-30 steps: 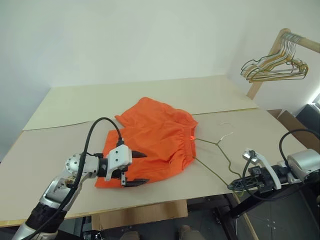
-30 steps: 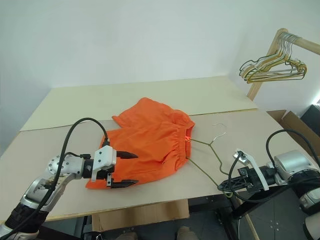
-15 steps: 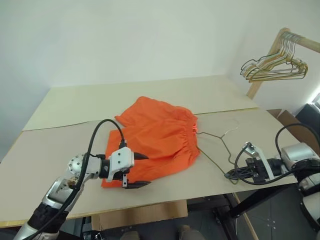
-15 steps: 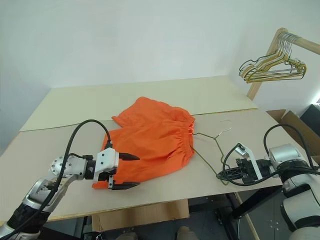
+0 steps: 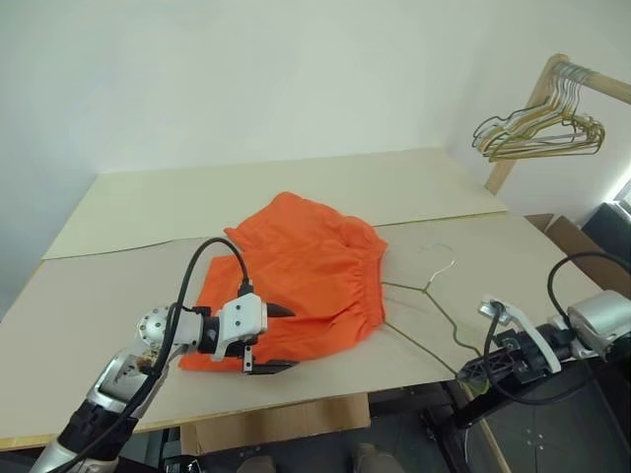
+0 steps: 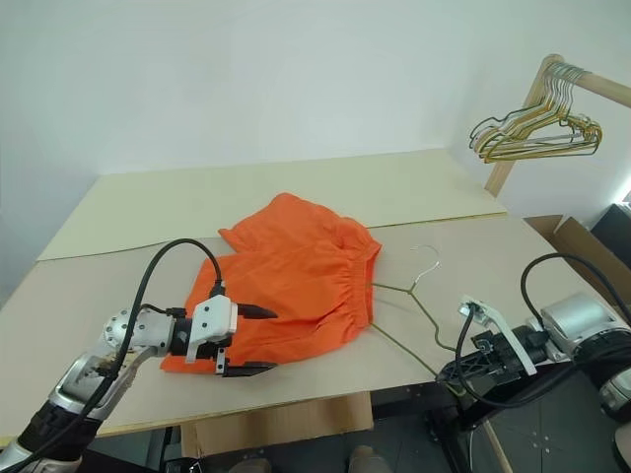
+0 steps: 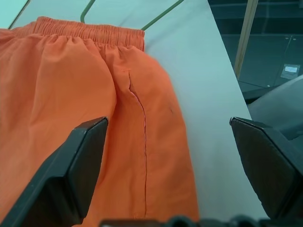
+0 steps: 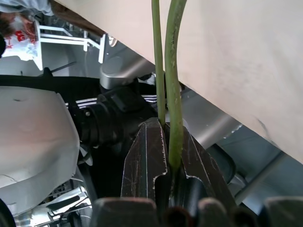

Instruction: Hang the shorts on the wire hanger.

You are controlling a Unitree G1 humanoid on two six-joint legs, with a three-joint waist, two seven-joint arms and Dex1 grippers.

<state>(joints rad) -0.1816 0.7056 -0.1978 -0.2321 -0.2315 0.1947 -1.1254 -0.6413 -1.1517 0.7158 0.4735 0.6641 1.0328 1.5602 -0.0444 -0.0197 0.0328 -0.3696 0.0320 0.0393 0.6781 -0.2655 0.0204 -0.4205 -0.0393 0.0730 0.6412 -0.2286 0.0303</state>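
Note:
The orange shorts (image 5: 301,271) lie flat in the middle of the table (image 5: 118,296), waistband toward the right. My left gripper (image 5: 280,338) hovers open over their near left edge, its fingers straddling the side seam of the shorts (image 7: 137,118) in the left wrist view. The thin wire hanger (image 5: 441,305) lies on the table to the right of the shorts, and its two arms reach the waistband. At the table's front right edge, my right gripper (image 5: 473,372) is shut on the hanger's near corner. The right wrist view shows the hanger wire (image 8: 173,90) pinched between the fingers (image 8: 147,161).
A bunch of gold and dark hangers (image 5: 540,133) hangs from a wooden rail (image 5: 592,79) at the back right. A cardboard box (image 5: 577,241) stands beyond the table's right side. The right gripper is level with the table's front edge (image 5: 296,409).
Half a second ago my right gripper had carried the hanger inward over the table; now it is back at the front right edge. The left gripper has stayed open in place.

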